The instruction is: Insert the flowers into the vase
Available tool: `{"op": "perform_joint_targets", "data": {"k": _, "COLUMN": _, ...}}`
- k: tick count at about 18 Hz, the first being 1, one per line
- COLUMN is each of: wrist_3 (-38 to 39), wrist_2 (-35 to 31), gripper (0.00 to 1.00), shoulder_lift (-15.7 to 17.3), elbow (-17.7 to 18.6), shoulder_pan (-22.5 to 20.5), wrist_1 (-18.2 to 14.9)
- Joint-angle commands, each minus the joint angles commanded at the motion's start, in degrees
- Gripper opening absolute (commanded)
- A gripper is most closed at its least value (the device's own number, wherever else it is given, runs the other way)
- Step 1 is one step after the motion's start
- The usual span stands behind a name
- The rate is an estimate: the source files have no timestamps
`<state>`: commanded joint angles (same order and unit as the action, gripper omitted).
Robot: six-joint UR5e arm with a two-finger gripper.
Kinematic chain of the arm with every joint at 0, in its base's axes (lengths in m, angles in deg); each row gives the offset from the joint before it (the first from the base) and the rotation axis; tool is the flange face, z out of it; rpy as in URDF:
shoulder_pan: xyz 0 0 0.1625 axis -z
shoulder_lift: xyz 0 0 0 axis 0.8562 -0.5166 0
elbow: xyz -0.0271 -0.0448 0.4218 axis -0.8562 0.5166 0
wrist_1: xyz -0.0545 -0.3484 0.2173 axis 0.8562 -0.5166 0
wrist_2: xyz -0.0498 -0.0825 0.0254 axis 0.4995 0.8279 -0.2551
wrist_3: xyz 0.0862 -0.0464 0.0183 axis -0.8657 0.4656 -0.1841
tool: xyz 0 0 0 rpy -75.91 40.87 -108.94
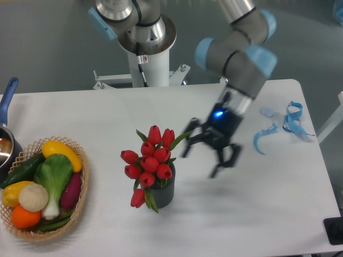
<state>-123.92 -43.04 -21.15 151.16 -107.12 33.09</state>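
Observation:
The flowers point(148, 160), a bunch of red tulips with green leaves, stand upright in the vase point(162, 194), a small dark grey ribbed cylinder on the white table. One bloom droops over the vase's left side. My gripper point(204, 159) hangs open to the right of the bunch, apart from it, with nothing between its fingers. It is blurred by motion.
A wicker basket point(79, 197) of toy vegetables sits at the front left, with a blue-handled pot point(6, 140) behind it at the left edge. Blue ribbon scraps point(284, 125) lie at the back right. The robot's white base point(148, 59) stands behind the table.

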Motion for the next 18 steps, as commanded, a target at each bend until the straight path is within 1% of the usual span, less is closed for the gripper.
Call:
{"op": "perform_joint_targets", "data": {"k": 2, "wrist_3": -0.3, "wrist_2": -6.5, "gripper": 1.00, "shoulder_lift": 2.4, "elbow": -2.3, "shoulder_pan": -2.6, "wrist_1": -0.6}}
{"op": "perform_joint_targets", "data": {"k": 3, "wrist_3": -0.4, "wrist_2": -8.7, "gripper": 1.00, "shoulder_lift": 3.6, "elbow": -2.8, "shoulder_pan": -2.5, "wrist_1": -1.5}}
{"op": "perform_joint_targets", "data": {"k": 4, "wrist_3": -1.8, "wrist_2": -11.6, "gripper": 1.00, "shoulder_lift": 5.8, "elbow": -2.8, "shoulder_pan": -2.4, "wrist_1": -3.1}}
{"op": "perform_joint_targets", "data": {"k": 5, "wrist_3": -4.9, "wrist_2": -15.5, "gripper": 1.00, "shoulder_lift": 8.2, "elbow": -2.5, "shoulder_pan": -2.4, "wrist_1": -5.7}}
{"op": "perform_joint_targets", "data": {"k": 7, "wrist_3": -13.1, "wrist_2": -24.9, "gripper": 1.00, "shoulder_lift": 13.2, "elbow": -1.5, "shoulder_pan": -2.4, "wrist_1": -12.7}}
{"op": "perform_joint_targets", "data": {"k": 8, "wrist_3": -17.5, "wrist_2": -27.4, "gripper": 1.00, "shoulder_lift": 14.8, "elbow": -1.9, "shoulder_pan": -2.6, "wrist_1": -15.4}}
{"op": "perform_joint_targets", "data": {"k": 10, "wrist_3": -21.4, "wrist_2": -28.1, "gripper": 1.00, "shoulder_lift": 17.7, "elbow": -3.3, "shoulder_pan": -3.6, "wrist_1": -21.6}}
{"op": "perform_joint_targets", "data": {"k": 11, "wrist_3": -22.1, "wrist_2": -28.1, "gripper": 1.00, "shoulder_lift": 19.0, "elbow": -3.1, "shoulder_pan": -4.3, "wrist_1": -23.8}}
{"op": "perform_joint_targets", "data": {"k": 13, "wrist_3": -24.6, "wrist_2": -28.2, "gripper": 1.00, "shoulder_lift": 20.5, "elbow": -1.6, "shoulder_pan": -4.6, "wrist_1": -25.6}}
{"op": "perform_joint_targets", "data": {"k": 14, "wrist_3": -25.8, "wrist_2": -28.2, "gripper": 1.00, "shoulder_lift": 21.2, "elbow": -0.7, "shoulder_pan": -4.6, "wrist_1": -25.5}}
{"op": "perform_joint_targets", "data": {"k": 17, "wrist_3": -26.5, "wrist_2": -28.7, "gripper": 1.00, "shoulder_lift": 20.4, "elbow": -0.3, "shoulder_pan": -5.6, "wrist_1": -25.3}}
{"op": "perform_joint_targets", "data": {"k": 18, "wrist_3": -26.4, "wrist_2": -28.7, "gripper": 1.00, "shoulder_lift": 18.8, "elbow": -0.2, "shoulder_pan": -5.4, "wrist_1": -24.9}}
